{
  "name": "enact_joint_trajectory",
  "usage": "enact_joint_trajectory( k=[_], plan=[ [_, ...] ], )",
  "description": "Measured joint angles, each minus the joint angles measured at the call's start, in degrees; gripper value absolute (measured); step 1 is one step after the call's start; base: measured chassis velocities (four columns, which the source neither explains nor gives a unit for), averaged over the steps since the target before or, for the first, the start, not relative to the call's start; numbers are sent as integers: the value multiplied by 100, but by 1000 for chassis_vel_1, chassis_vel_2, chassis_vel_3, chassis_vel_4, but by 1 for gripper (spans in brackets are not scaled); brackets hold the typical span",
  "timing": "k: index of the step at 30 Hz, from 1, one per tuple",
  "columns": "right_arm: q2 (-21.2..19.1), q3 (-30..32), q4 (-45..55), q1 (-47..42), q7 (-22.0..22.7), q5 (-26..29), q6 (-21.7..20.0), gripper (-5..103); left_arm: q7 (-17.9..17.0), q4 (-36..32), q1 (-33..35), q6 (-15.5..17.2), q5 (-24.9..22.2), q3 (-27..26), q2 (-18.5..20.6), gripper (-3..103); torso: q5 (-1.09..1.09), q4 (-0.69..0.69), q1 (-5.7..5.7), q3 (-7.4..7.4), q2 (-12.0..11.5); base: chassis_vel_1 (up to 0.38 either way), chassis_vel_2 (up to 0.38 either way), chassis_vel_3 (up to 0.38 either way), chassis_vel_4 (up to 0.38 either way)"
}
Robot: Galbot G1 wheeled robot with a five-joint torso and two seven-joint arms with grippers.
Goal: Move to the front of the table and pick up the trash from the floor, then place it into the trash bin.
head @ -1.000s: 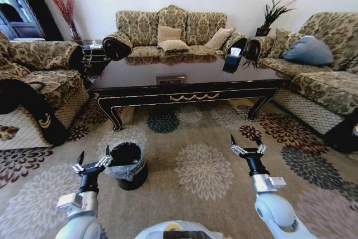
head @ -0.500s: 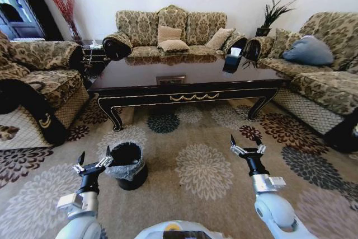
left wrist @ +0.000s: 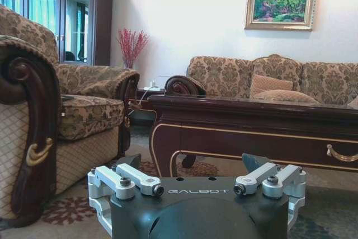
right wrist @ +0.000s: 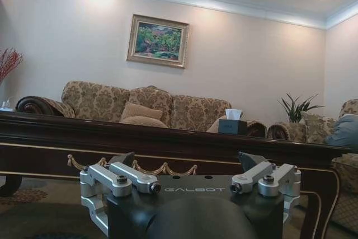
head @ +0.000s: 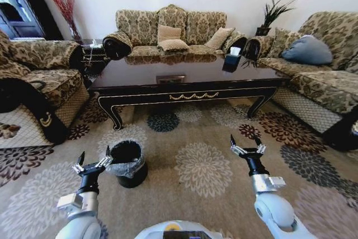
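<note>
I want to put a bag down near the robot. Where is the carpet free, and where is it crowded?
The carpet between the trash bin and the right pincer lies bare, up to the coffee table. Its top is mostly free besides the tissue box. It is crowded at the left pincer, close beside the bin.

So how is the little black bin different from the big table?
The trash bin is small, round and sits low on the carpet beside the left gripper; the table is long, rectangular and stands on curved legs farther ahead. The trash bin is lined with a crinkly grey bag; the table is glossy with gold trim. Both are dark.
</note>
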Motion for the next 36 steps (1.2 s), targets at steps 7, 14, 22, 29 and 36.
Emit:
enact_joint_trajectory(
  k=[7, 14, 22, 29, 36],
  plan=[
    [0, -2, -1, 1, 3, 0, 0, 100, 0, 0, 0, 0, 0, 0, 0, 100, -1, 0, 0, -1, 0, 241, -253, -243, 242],
    [0, -3, -1, 2, 4, 0, -1, 100, 0, -1, 0, 0, 0, -1, 0, 100, -4, 0, 0, -1, 0, 308, -306, -302, 300],
    [0, -3, -1, 2, 5, -1, -1, 100, 0, -2, 1, 1, 0, -1, -1, 100, 0, 0, -1, -2, 0, 361, -367, -361, 370],
    [0, -3, -1, 2, 5, -1, -1, 100, 0, -2, 1, 1, 0, -1, -1, 100, 0, 0, 0, -1, 0, 343, -362, -357, 369],
    [0, -3, -2, 3, 5, -1, -1, 100, 0, -2, 1, 1, -1, -1, -1, 100, -5, -1, -1, -2, 0, 342, -351, -333, 348]
  ],
)
